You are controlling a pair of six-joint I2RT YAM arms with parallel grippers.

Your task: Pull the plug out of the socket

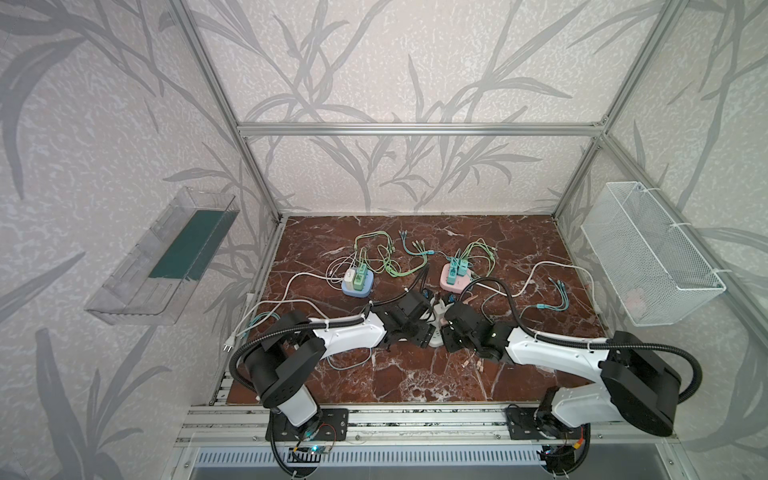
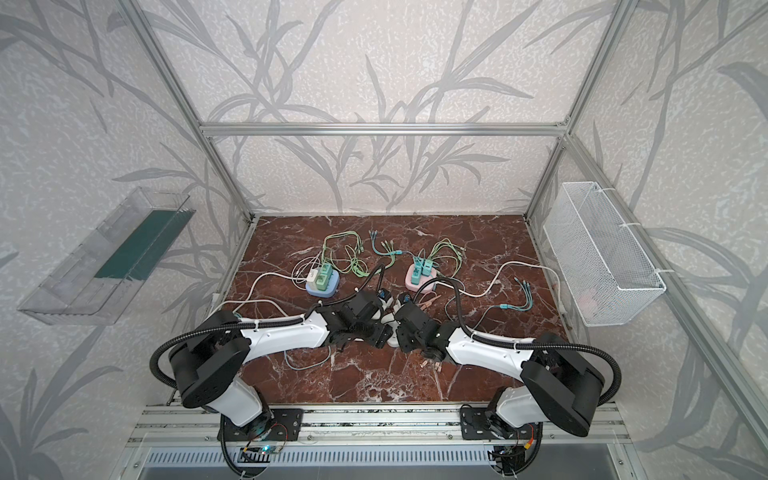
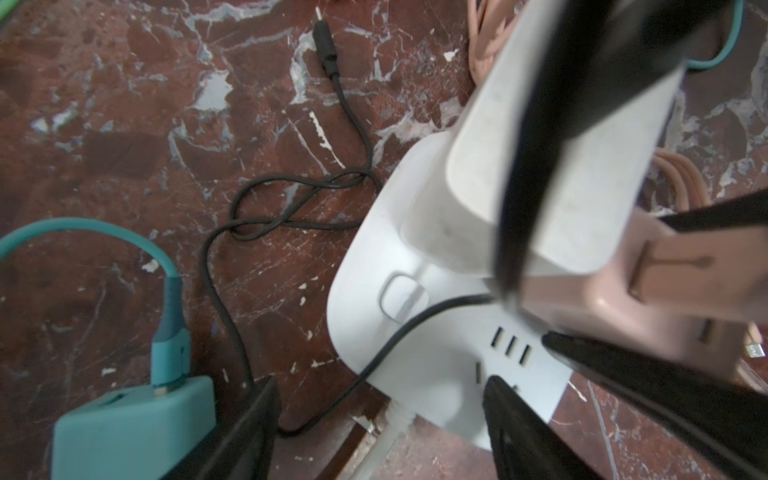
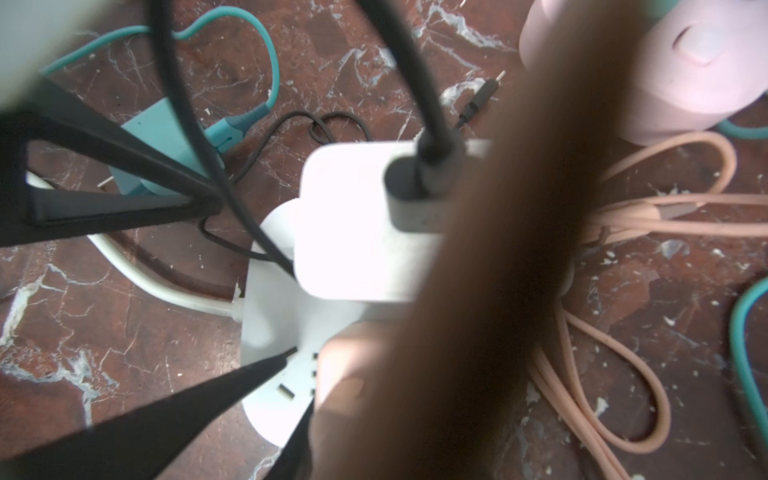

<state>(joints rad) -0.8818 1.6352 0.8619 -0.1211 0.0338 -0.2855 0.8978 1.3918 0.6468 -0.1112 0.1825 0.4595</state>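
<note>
- The pink plug [image 4: 349, 374] stands on top of the white power strip [image 3: 415, 324], beside its row of small slots. Whether its prongs are fully seated cannot be told.
- The right hand [image 3: 602, 276] is closing on the pink plug, with a black finger at each side.
- A white adapter [image 3: 478, 166] is plugged into the strip just beside the pink plug.
- The left hand [image 3: 382, 380] is at the strip's cord end with its fingers apart, one over the strip and one off its edge.
- A teal adapter [image 3: 133, 424], a black cord [image 3: 291, 195] and pink cords [image 4: 623, 232] lie on the worktop [image 3: 124, 145] near the strip.
</note>
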